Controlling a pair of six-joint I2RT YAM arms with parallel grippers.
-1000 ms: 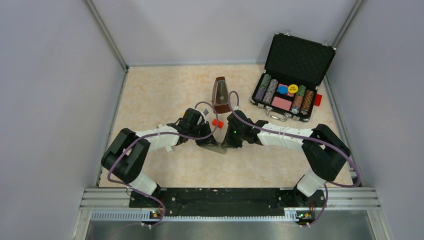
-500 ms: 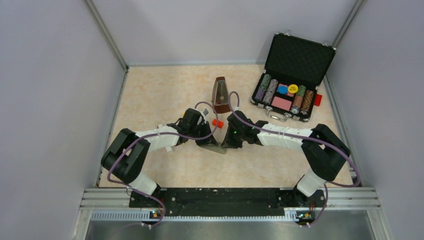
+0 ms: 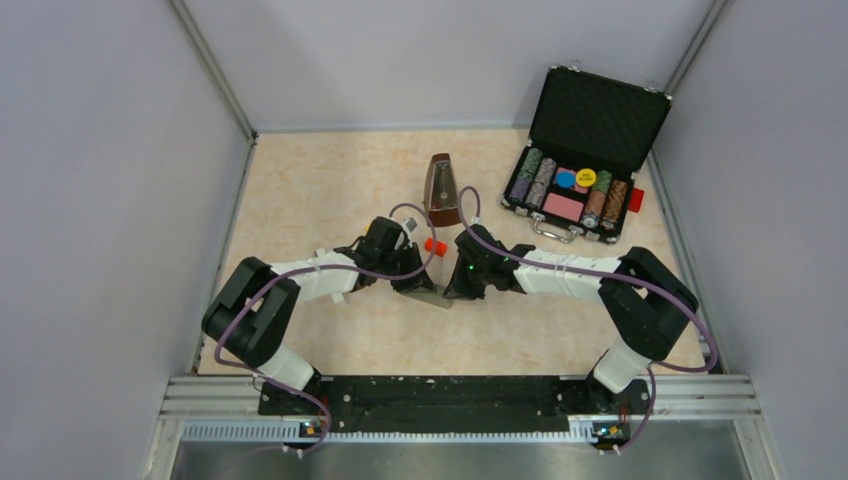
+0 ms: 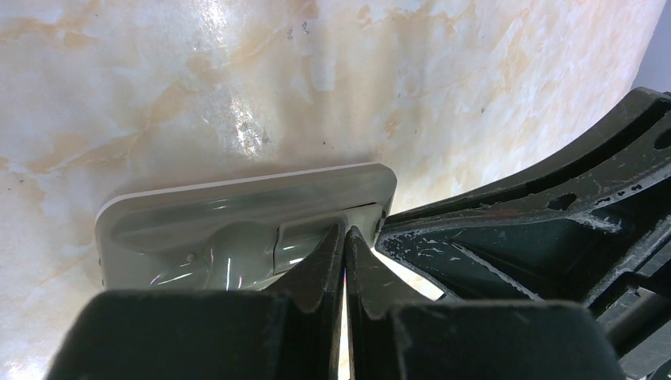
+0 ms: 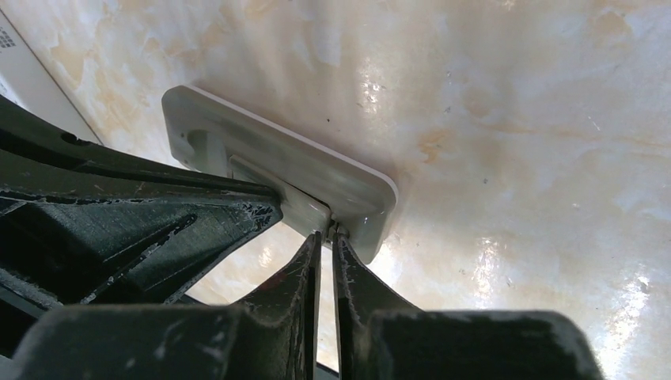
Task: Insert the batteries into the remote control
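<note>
Meeting at one grey remote (image 4: 237, 214), flat mid-tabletop (image 3: 330, 190), away from every edge | left jaws pressed together, tips on its cover | right jaws nearly together, thin slit, tips at its end; pinch unclear | one red-orange battery (image 3: 434, 244) just behind | one metronome (image 3: 441, 190), one open chip case (image 3: 590, 120) farther back | widest room: left

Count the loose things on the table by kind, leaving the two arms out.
Grey remote control: 1
Red-orange battery: 1
Metronome: 1
Open poker-chip case: 1
White box: 1
Yellow thing: 1
Red thing by the case: 1
Total: 7
</note>
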